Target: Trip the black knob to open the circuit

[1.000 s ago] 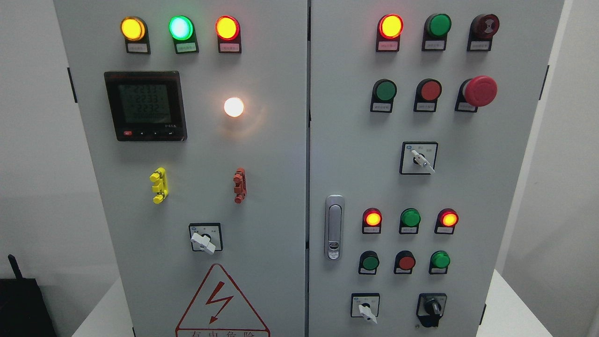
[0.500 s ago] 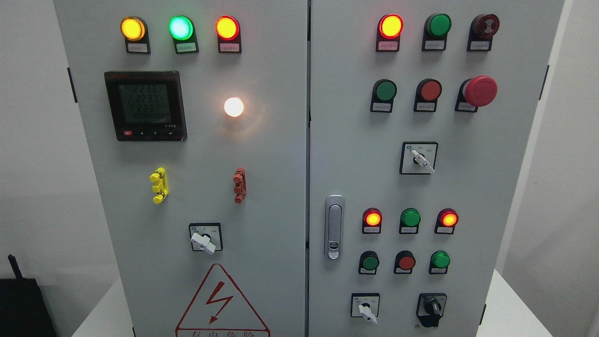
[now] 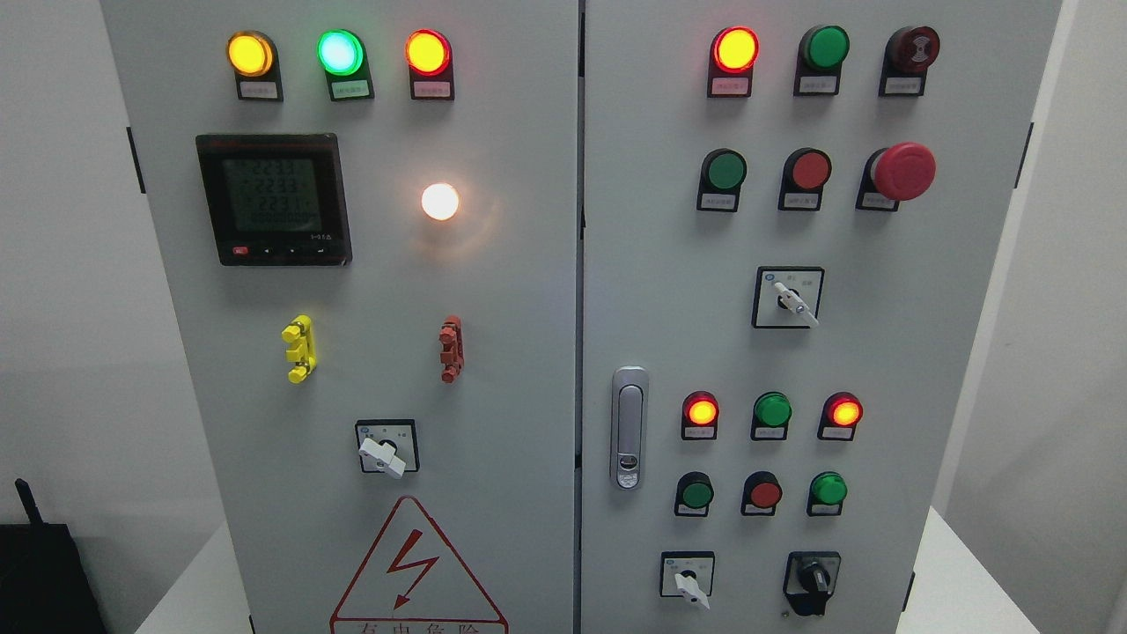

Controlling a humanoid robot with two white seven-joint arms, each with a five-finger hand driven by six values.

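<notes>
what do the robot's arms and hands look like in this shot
Neither arm nor hand shows in the head view, so their look cannot be told. The grey control cabinet and its black knob at the lower right are visible.

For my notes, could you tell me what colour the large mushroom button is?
Red; the mushroom button shows clearly in the head view, upper right.

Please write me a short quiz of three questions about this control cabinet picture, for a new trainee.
1. True or false: a robot hand is touching the black knob.
2. Where is the black knob? A) lower right of the right door B) under the meter C) beside the door handle
3. Fill in: the mushroom button is ____ in colour.

Key: 1 false, no hand is in view; 2 A; 3 red.
</notes>
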